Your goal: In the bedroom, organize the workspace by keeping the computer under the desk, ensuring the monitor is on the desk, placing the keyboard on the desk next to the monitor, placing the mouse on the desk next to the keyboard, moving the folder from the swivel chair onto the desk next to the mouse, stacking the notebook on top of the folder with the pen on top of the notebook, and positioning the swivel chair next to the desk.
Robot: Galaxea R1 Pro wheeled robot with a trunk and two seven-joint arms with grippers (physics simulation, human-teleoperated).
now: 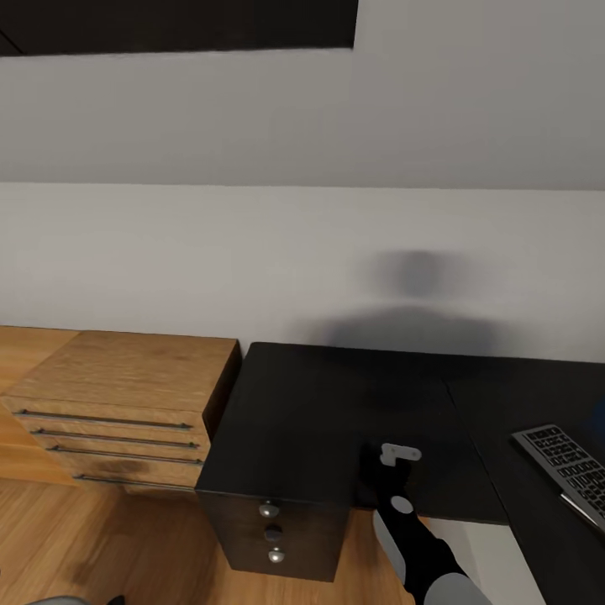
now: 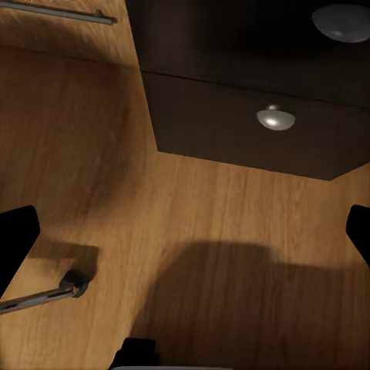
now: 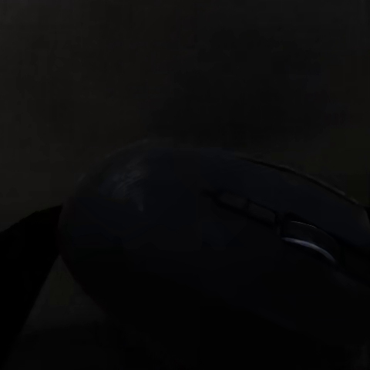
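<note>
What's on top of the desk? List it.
The keyboard lies at the desk's right end. The right end effector is over the front edge, the mouse close before its camera. Whether the mouse rests on the top is hidden.

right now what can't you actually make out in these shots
- Keyboard: head view, cut off by the right edge.
- Right gripper: head view, the arm and its own body hide the fingers, grip unclear.
- Mouse: right wrist view, very dark, contact with the desk unreadable.
- Left gripper: left wrist view, fingertips at the edges.
</note>
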